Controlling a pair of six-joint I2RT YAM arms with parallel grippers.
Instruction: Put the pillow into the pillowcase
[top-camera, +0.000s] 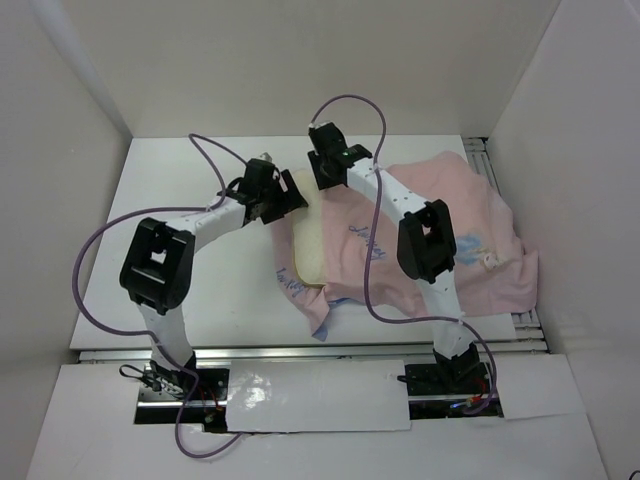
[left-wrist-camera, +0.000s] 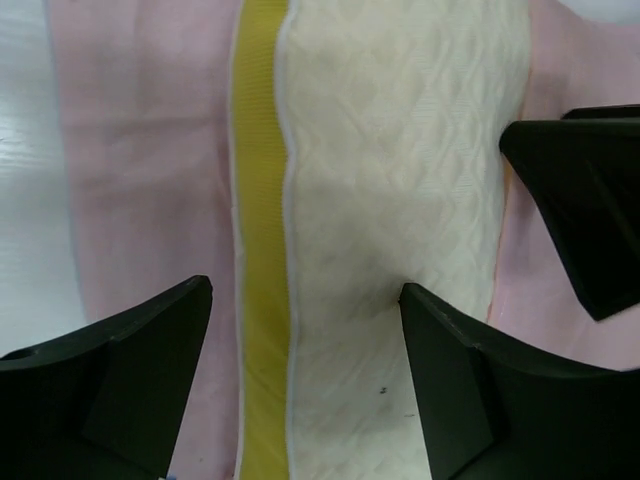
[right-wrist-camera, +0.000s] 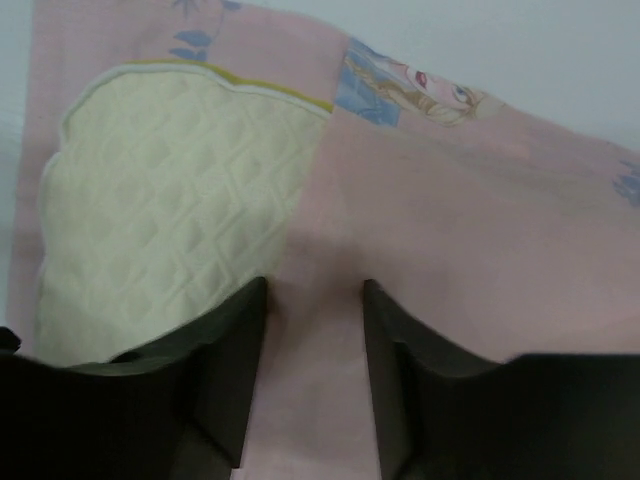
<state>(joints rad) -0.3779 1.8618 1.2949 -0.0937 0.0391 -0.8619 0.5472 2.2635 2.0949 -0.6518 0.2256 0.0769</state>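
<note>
Quilted cream pillow, soft and light, juts from the limp pillowcase at nine o'clock. Left tool gapes astride it; right tool half-closed around fabric at the mouth, the likeliest hold, grip unclear.

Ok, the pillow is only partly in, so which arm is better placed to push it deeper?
Left. The left gripper, open, is over the uncovered end of the pillow; the right gripper is on the pillowcase beside the opening, probably better for holding fabric.
</note>
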